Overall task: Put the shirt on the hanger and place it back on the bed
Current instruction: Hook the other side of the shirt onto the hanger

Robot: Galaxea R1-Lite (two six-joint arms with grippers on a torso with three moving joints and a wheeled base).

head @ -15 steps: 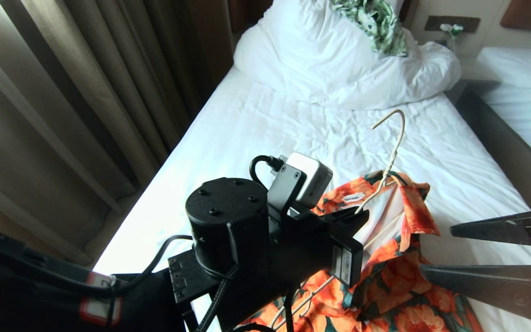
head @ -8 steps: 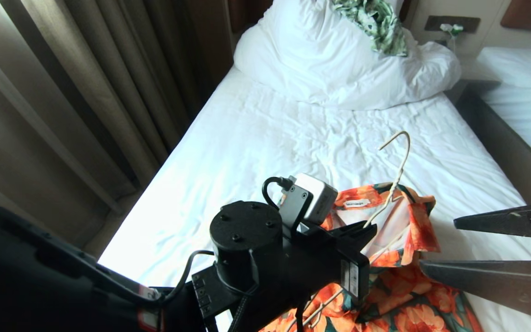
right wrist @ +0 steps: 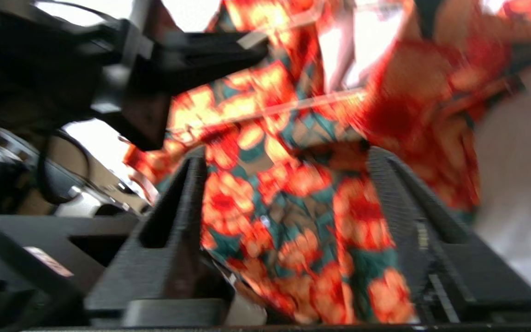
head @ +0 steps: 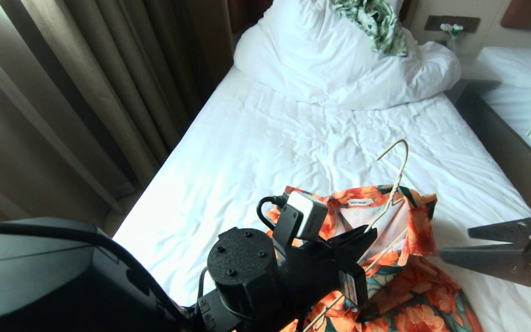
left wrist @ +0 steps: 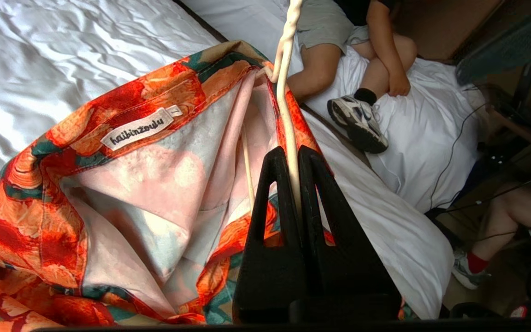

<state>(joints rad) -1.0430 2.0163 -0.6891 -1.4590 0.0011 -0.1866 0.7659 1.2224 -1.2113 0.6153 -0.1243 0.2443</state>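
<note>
The orange-flowered shirt point(head: 399, 281) lies bunched on the bed point(head: 256, 138) at its near end, collar open, pale lining and label up. The cream wire hanger point(head: 397, 161) is inside the collar, hook sticking up toward the pillows. My left gripper point(head: 368, 232) is shut on the hanger's wire just below the neck. The left wrist view shows the hanger point(left wrist: 285, 69) pinched between the left gripper's point(left wrist: 292, 152) black fingers beside the shirt point(left wrist: 155, 184). My right gripper point(head: 454, 243) is open at the shirt's right edge. In its wrist view the shirt point(right wrist: 288, 207) shows between the right gripper's point(right wrist: 288, 161) fingers.
A bunched white duvet point(head: 339, 64) with a green-and-white leaf garment point(head: 378, 23) fills the head of the bed. Curtains point(head: 85, 92) hang along the left side. A second bed point(head: 519, 92) stands right, with a person's legs and shoe point(left wrist: 360, 120) on it.
My left arm has sunk toward the bed with the hanger, and the hook and collar now sit lower and further right. The right gripper's jaws have narrowed and it has drawn back toward the right edge.
</note>
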